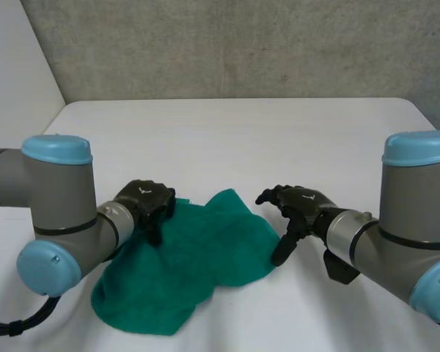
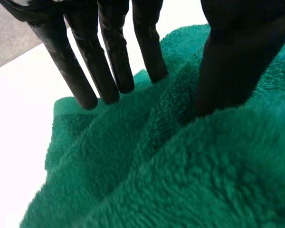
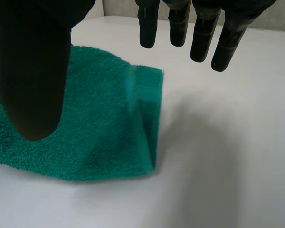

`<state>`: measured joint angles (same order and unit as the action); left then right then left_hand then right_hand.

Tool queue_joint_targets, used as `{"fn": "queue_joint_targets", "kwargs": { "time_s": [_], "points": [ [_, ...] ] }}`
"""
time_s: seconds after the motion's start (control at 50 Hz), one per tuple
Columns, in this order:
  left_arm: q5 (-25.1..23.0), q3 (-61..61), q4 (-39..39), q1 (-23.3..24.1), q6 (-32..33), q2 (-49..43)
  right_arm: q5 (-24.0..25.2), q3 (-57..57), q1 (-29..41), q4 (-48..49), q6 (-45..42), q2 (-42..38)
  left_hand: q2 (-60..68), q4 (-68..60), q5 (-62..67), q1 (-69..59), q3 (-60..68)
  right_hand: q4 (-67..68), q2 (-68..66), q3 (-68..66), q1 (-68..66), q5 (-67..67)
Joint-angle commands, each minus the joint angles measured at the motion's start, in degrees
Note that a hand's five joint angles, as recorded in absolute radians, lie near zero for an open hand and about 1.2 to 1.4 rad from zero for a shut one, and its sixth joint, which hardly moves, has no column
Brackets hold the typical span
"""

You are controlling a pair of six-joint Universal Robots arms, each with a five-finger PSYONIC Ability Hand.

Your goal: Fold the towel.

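Two open hands: left hand [image 1: 148,199] presses straight fingers on towel's [image 1: 198,257] left edge; right hand [image 1: 301,205] hovers empty over table [image 1: 242,132] beside towel's right edge.

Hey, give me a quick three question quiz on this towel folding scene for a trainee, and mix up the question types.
1. True or false: the right robot hand has its fingers curled round the towel.
2. The left robot hand rests its fingertips on: A the towel, B a cup, C a box.
3. What colour is the towel?
Key: 1 false; 2 A; 3 green.
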<state>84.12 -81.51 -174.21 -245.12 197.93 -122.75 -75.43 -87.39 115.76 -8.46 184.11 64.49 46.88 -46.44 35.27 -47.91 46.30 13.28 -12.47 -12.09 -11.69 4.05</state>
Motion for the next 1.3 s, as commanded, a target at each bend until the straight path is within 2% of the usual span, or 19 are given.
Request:
{"fn": "queue_joint_targets", "kwargs": {
  "time_s": [0.02, 0.08, 0.12, 0.14, 0.22, 0.32, 0.4, 0.46, 0.52, 0.54, 0.56, 0.6, 0.62, 0.68, 0.74, 0.84, 0.98, 1.18, 1.3],
  "points": [
    [0.0, 0.4, -0.3, 0.3, -0.4, 2.2, 0.1, 4.8, 0.5, 1.7, 5.6, -7.3, 24.9, -25.3, 26.5, -23.8, 25.4, 16.9, -17.7, -18.1, -18.5, 16.1],
    [-0.1, 0.6, -0.4, 1.2, -0.4, 3.6, 0.0, 7.8, 0.8, 1.5, 6.0, -9.1, 33.1, -33.5, 34.7, -32.1, 33.7, 46.1, -46.9, -47.3, -47.7, 45.4],
    [-0.2, 1.2, -0.6, 1.7, -0.3, 4.2, 0.1, 9.6, 1.0, 1.4, 6.0, -10.3, 33.1, -33.6, 34.7, -32.1, 33.7, 62.6, -63.5, -63.8, -64.2, 61.9],
    [-0.2, 1.7, -0.8, 1.8, -0.3, 4.4, -0.2, 12.0, 1.4, 1.3, 6.0, -11.5, 33.1, -33.6, 34.7, -32.1, 33.7, 66.7, -67.5, -67.9, -68.3, 65.9],
    [0.2, 6.4, -1.2, 2.6, -0.3, 5.4, -0.5, 19.9, 1.7, 0.0, 6.1, -12.5, 33.1, -33.6, 34.7, -32.1, 33.7, 66.7, -67.5, -67.9, -68.3, 66.0],
    [3.3, 18.4, -3.7, 3.2, -1.1, 7.8, -1.9, 32.6, 1.2, -1.4, 6.1, -11.7, 33.1, -33.6, 34.7, -32.1, 33.7, 66.7, -67.5, -67.9, -68.3, 66.0],
    [7.3, 23.5, -7.2, 4.3, -3.2, 11.7, -3.8, 38.9, 1.0, -0.9, 6.4, -7.6, 33.1, -33.6, 34.7, -32.1, 33.7, 66.7, -67.5, -67.9, -68.3, 66.0],
    [8.7, 22.4, -8.5, 5.3, -5.1, 15.6, -4.3, 41.2, 0.7, -0.2, 7.5, -2.6, 33.1, -33.6, 34.7, -32.1, 33.7, 66.7, -67.5, -67.9, -68.3, 66.0],
    [8.5, 16.8, -8.8, 6.0, -5.7, 20.6, -4.2, 38.9, 0.3, -0.9, 7.8, -1.4, 33.1, -33.6, 34.7, -32.1, 33.7, 21.8, -22.6, -23.0, -23.4, 21.1],
    [8.5, 16.8, -8.8, 6.0, -5.7, 20.6, -4.2, 37.7, 0.3, -1.4, 7.7, -1.6, 33.1, -33.6, 34.7, -32.1, 33.7, 11.7, -12.5, -12.9, -13.3, 10.9],
    [8.5, 11.0, -9.4, 6.2, -5.5, 24.6, -4.1, 34.9, -0.1, -2.3, 7.7, -2.1, 33.1, -33.6, 34.7, -32.1, 33.7, 2.1, -2.9, -3.3, -3.7, 1.3],
    [8.5, 9.0, -9.6, 6.2, -5.4, 26.3, -3.8, 32.1, -0.2, -3.5, 8.0, -2.5, 33.1, -33.6, 34.7, -32.1, 33.7, -1.2, 0.4, 0.0, -0.4, -1.9],
    [8.5, 4.4, -10.3, 6.3, -5.4, 30.1, -3.2, 29.5, -0.2, -4.3, 8.0, -2.9, 33.1, -33.6, 34.7, -32.1, 33.7, -3.2, 2.4, 2.0, 1.6, -3.9],
    [8.6, 0.1, -11.2, 6.4, -5.1, 33.7, -2.2, 26.8, -0.1, -4.8, 8.1, -4.5, 33.1, -33.6, 34.7, -32.1, 33.7, -3.3, 2.5, 2.1, 1.7, -4.0],
    [8.5, -1.7, -11.7, 6.3, -4.1, 35.8, 0.5, 26.0, -0.1, -4.8, 9.2, -10.2, 33.1, -33.6, 34.7, -32.1, 33.7, -3.3, 2.5, 2.1, 1.7, -4.0],
    [8.5, -2.4, -11.4, 6.8, -2.3, 38.0, 4.0, 30.6, 0.3, -4.7, 14.3, -16.7, 33.1, -33.6, 34.7, -32.1, 33.7, -3.3, 2.5, 2.1, 1.7, -4.0],
    [8.6, -2.8, -11.3, 7.4, -1.1, 40.4, 3.4, 39.6, 0.6, -4.3, 16.2, -26.0, 33.1, -33.6, 34.7, -32.1, 33.7, -3.3, 2.5, 2.1, 1.7, -4.0],
    [8.5, -4.7, -11.5, 7.4, -1.1, 40.1, 1.6, 38.3, 4.7, -3.7, 19.0, -26.2, 33.1, -33.6, 34.7, -32.1, 33.7, -3.3, 2.5, 2.1, 1.7, -4.0],
    [8.5, -6.2, -11.8, 7.2, -1.1, 39.3, 4.2, 33.7, 4.6, -4.2, 18.4, -23.5, 33.1, -33.6, 34.7, -32.1, 33.7, -3.3, 2.5, 2.1, 1.7, -4.0]
  ]
}}
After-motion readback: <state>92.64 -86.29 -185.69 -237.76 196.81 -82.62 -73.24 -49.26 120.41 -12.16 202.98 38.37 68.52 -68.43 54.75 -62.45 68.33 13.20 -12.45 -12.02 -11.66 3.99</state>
